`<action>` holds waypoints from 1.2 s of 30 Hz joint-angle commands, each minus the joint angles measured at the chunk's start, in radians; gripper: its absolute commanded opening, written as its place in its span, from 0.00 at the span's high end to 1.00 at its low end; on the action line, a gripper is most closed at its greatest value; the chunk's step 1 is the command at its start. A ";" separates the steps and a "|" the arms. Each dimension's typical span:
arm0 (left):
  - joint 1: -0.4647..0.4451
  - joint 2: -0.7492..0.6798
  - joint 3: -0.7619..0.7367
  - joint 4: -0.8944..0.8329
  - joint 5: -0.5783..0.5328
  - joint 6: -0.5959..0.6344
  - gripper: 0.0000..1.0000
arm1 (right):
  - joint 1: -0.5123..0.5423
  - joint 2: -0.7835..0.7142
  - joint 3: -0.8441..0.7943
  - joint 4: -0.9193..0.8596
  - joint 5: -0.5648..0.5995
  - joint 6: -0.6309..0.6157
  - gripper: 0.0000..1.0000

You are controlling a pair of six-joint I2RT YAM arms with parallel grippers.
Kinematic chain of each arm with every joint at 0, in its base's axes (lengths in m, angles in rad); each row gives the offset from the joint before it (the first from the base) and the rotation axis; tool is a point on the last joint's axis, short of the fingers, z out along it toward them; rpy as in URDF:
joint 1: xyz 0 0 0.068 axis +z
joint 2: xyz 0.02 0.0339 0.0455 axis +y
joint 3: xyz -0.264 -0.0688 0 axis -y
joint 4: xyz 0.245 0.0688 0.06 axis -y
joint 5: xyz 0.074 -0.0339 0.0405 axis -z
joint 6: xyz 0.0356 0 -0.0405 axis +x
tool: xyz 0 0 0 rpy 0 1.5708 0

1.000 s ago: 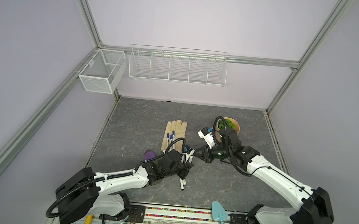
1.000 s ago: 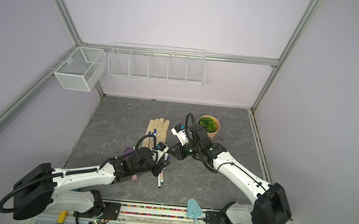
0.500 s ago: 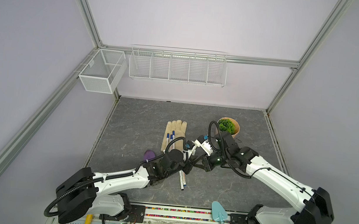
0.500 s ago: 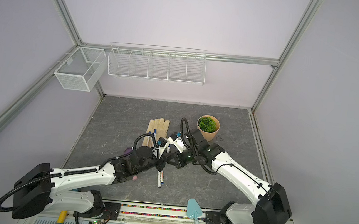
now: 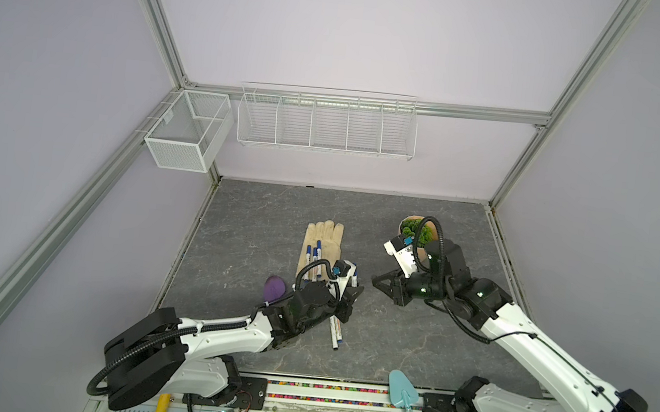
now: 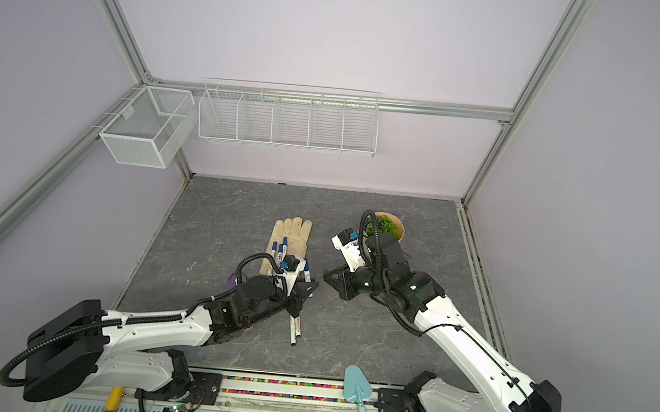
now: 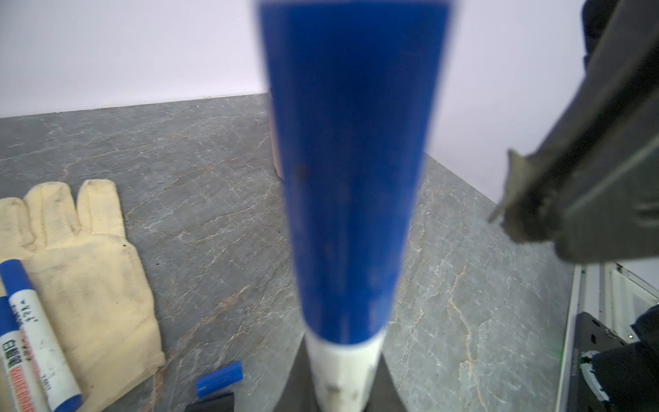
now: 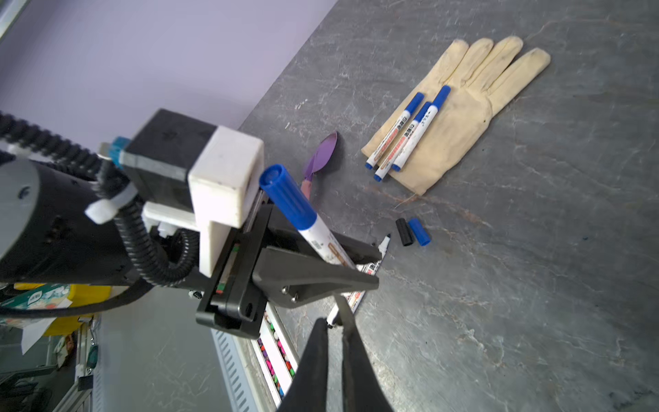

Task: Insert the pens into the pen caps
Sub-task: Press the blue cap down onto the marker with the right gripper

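left end effector (image 8: 376,267): grasping capped pen (image 8: 313,228), centre of frame
right end effector (image 8: 330,314): clenched, empty, bottom centre
loose caps (image 8: 420,233): on bench (image 8: 535,285), right of centre

Grey table (image 5: 260,216) bears glove (image 5: 323,235), trowel (image 5: 273,287), pot (image 6: 399,227), pens (image 5: 335,335) — and loose caps (image 8: 419,232).

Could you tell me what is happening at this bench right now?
The left gripper is clamped on a white pen that is already capped in blue, held tilted above the table. The right gripper sits a little apart from it, nearly closed and empty. Three capped pens lie on the glove. A black cap and a blue cap lie loose on the table, with at least one uncapped pen nearby.
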 commanded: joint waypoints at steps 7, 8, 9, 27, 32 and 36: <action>-0.004 0.055 0.014 0.078 0.154 -0.028 1.00 | -0.001 0.056 0.056 0.083 -0.043 0.028 0.70; -0.004 0.059 0.019 0.075 0.158 -0.028 1.00 | -0.002 0.058 0.056 0.092 -0.047 0.031 0.68; -0.004 0.061 0.022 0.072 0.160 -0.029 1.00 | -0.002 0.061 0.056 0.100 -0.048 0.034 0.67; -0.004 0.067 0.023 0.100 0.220 -0.019 1.00 | 0.022 0.147 0.063 0.145 -0.054 0.062 0.72; -0.004 0.066 0.026 0.104 0.226 -0.020 1.00 | 0.038 0.170 0.045 0.158 -0.048 0.078 0.76; -0.004 0.056 0.023 0.104 0.211 -0.026 1.00 | 0.037 0.174 0.029 0.158 -0.018 0.083 0.87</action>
